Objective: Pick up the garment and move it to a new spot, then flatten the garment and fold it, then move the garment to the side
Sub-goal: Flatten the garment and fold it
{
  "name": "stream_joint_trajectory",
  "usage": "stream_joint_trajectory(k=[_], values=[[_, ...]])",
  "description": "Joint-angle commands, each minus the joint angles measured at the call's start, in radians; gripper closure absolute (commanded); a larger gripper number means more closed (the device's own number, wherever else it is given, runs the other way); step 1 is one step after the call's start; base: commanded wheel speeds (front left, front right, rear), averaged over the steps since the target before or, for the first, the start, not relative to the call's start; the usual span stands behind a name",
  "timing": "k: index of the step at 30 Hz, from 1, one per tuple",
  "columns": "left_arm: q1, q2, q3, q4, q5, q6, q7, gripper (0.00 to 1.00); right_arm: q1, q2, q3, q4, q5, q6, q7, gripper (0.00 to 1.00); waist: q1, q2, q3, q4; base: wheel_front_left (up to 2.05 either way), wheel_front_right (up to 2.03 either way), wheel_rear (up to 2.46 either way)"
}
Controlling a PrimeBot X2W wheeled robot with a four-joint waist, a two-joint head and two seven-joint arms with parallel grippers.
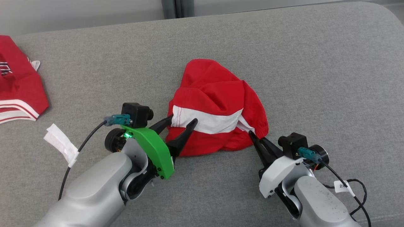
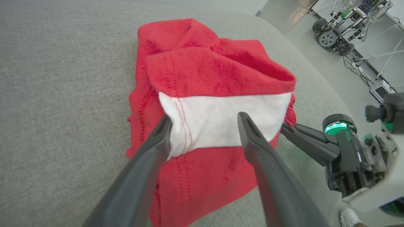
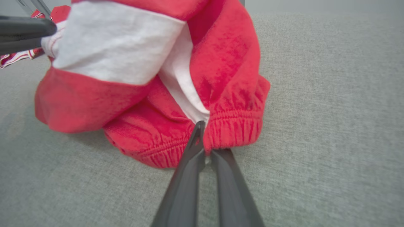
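Note:
The garment point(image 1: 217, 104) is red with a white band and lies bunched in the middle of the grey cushion point(image 1: 284, 63). My left gripper point(image 1: 183, 121) is open at its near left side, one finger on each side of the white band's end point(image 2: 221, 123). My right gripper point(image 1: 252, 135) is shut on the garment's elastic red hem point(image 3: 233, 129) at its near right corner. In the left wrist view the right gripper point(image 2: 285, 127) shows at the cloth's right edge. The left gripper's fingers point(image 3: 28, 30) enter the right wrist view at upper left.
A second red piece of clothing point(image 1: 19, 91) with white stripes lies at the cushion's far left. White labels point(image 1: 61, 143) hang from the cables of both arms. Beyond the cushion's right edge is a floor with wheeled equipment point(image 2: 334, 37). A white shoe point(image 2: 348, 217) shows at lower right.

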Motion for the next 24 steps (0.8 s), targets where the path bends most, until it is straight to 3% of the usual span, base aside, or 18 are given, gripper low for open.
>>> stream_joint_trajectory(k=[1, 5, 6, 8, 9, 11, 13, 24], values=[[-0.025, 0.008, -0.006, 0.019, -0.008, -0.003, -0.009, 0.0, -0.001, -0.004, 0.003, -0.003, 0.003, -0.001, -0.002, 1.0, 0.0, -0.0001, 0.002, -0.002, 0.0, 0.0, 0.0], [-0.042, -0.017, -0.023, 0.071, -0.017, -0.003, -0.032, 0.0, -0.012, -0.005, 0.013, -0.007, 0.013, -0.001, -0.002, 1.0, 0.0, -0.0001, 0.008, -0.013, 0.0, 0.0, 0.0], [-0.046, -0.021, -0.024, 0.074, -0.021, -0.003, -0.039, 0.07, -0.014, -0.004, 0.013, -0.008, 0.014, -0.001, -0.002, 1.0, 0.0, -0.0001, 0.009, -0.015, 0.0, 0.0, 0.0], [-0.058, -0.033, -0.025, 0.081, -0.038, -0.003, -0.058, 0.34, -0.016, -0.004, 0.013, -0.01, 0.015, -0.001, -0.002, 1.0, 0.0, -0.0001, 0.011, -0.02, 0.0, 0.0, 0.0], [-0.062, -0.037, -0.028, 0.083, -0.047, -0.003, -0.066, 0.55, -0.016, -0.004, 0.012, -0.01, 0.014, -0.001, -0.002, 1.0, 0.0, -0.0001, 0.012, -0.022, 0.0, 0.0, 0.0], [-0.069, -0.038, -0.038, 0.087, -0.05, -0.003, -0.076, 0.73, -0.016, -0.004, 0.011, -0.011, 0.013, -0.001, -0.002, 1.0, 0.0, -0.0001, 0.013, -0.025, 0.0, 0.0, 0.0], [-0.079, -0.036, -0.052, 0.089, -0.048, -0.003, -0.089, 0.99, -0.016, -0.004, 0.009, -0.011, 0.012, -0.001, -0.002, 1.0, 0.0, -0.0001, 0.012, -0.028, 0.0, 0.0, 0.0], [-0.072, 0.027, -0.059, 0.073, -0.07, -0.003, -0.185, 1.0, -0.028, -0.004, -0.049, -0.036, -0.014, -0.001, -0.002, 1.0, 0.0, -0.0001, -0.028, -0.032, 0.0, 0.0, 0.0]])
